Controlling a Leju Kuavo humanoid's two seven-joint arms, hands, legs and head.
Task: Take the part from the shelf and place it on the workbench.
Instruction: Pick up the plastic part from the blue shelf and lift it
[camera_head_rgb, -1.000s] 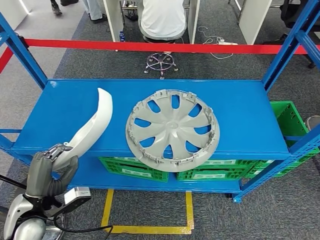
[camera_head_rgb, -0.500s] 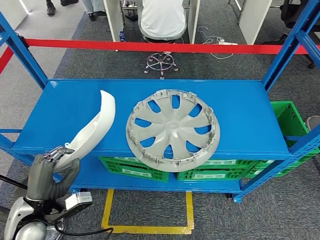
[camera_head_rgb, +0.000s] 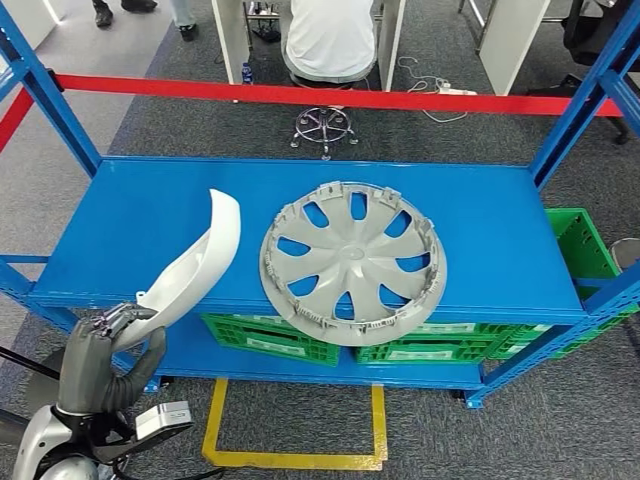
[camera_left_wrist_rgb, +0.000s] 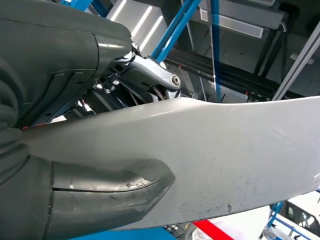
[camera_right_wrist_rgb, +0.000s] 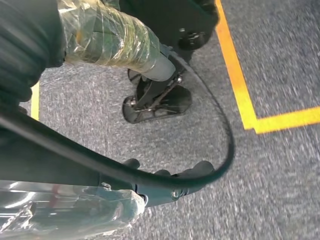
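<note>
One white part (camera_head_rgb: 192, 265) in left hand (camera_head_rgb: 102, 360).

A grey hubcap (camera_head_rgb: 353, 262) is laid flat on the blue shelf (camera_head_rgb: 490, 235), green crates (camera_head_rgb: 268, 335) are stored beneath it, and a red barrier tape (camera_head_rgb: 302, 95) is stretched before a seated person (camera_head_rgb: 330, 38) behind.

The blue shelf (camera_head_rgb: 483, 235) was viewed from above; the white part (camera_head_rgb: 198, 266) was seen close from the left wrist; carpet (camera_right_wrist_rgb: 279, 190) below the right.
</note>
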